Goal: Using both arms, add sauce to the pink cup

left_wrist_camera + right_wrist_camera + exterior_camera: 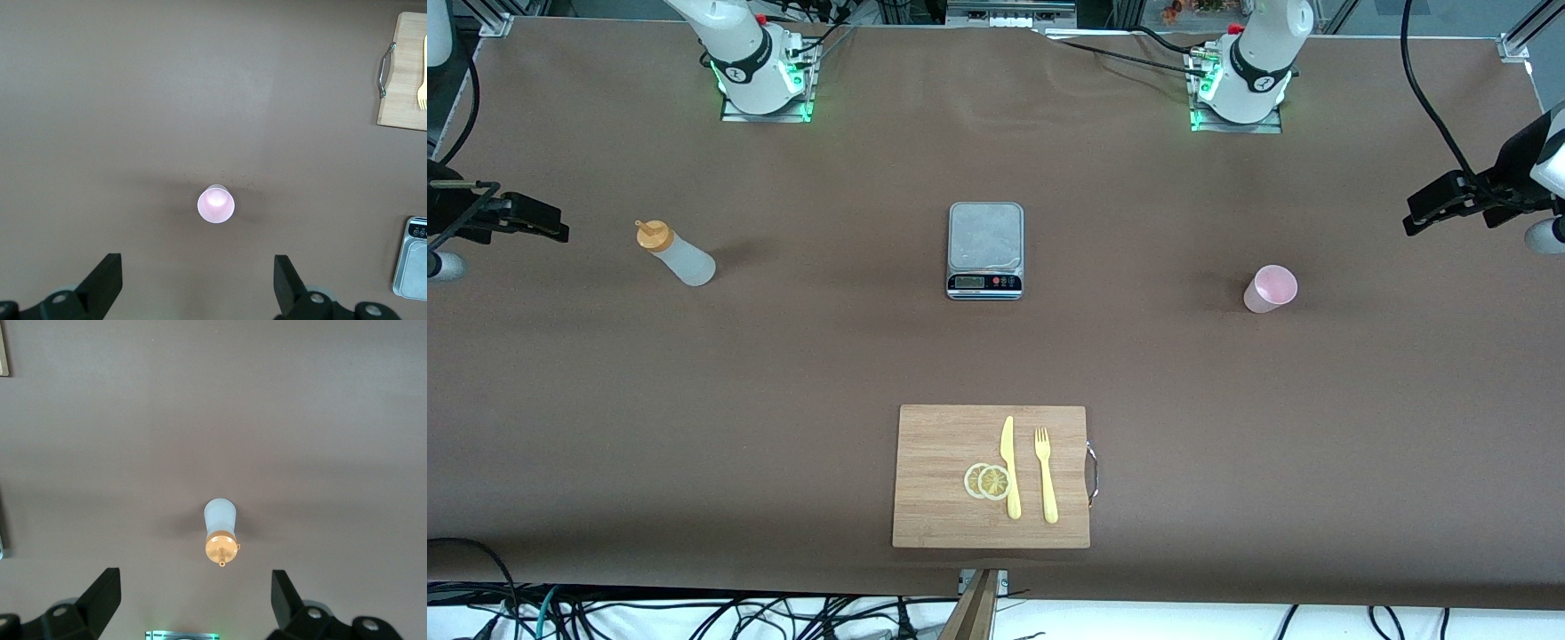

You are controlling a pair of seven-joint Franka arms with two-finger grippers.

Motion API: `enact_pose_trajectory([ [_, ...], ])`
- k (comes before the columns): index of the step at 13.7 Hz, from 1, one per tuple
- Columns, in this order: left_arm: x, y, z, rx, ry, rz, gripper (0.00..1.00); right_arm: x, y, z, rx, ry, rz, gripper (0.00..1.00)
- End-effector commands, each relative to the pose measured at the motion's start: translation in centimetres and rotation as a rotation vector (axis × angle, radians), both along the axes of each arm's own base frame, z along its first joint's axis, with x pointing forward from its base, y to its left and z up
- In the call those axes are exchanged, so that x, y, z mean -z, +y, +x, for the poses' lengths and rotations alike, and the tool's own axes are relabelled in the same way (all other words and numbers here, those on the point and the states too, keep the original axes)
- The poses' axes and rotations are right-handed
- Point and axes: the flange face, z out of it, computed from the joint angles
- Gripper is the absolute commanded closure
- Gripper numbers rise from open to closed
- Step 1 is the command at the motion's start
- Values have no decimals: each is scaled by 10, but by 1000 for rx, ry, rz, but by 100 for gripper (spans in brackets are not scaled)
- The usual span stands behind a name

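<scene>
Sauce bottle (677, 255) and pink cup (1270, 289) stand untouched at either bench end; I read both spread grippers, right gripper (193, 603) and left gripper (197, 287), as needing to descend and grasp.

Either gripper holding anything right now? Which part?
Nothing held. Left gripper is open above the pink cup; right gripper is open above the sauce bottle.

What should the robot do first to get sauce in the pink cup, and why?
Probably lower the right pincer around the sauce bottle. Both pincers are open and holding nothing; the left pincer hangs over the pink cup, and the bottle stands untouched, apart from the cup.
</scene>
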Motion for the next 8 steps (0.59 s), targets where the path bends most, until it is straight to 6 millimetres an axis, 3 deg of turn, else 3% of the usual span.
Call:
enact_pose_trajectory([
  [1, -9, -1, -5, -3, 1, -16, 0, -4, -1, 1, 13, -8, -3, 0],
  [8, 1, 2, -3, -19, 23, -18, 0, -4, -1, 1, 13, -8, -3, 0],
])
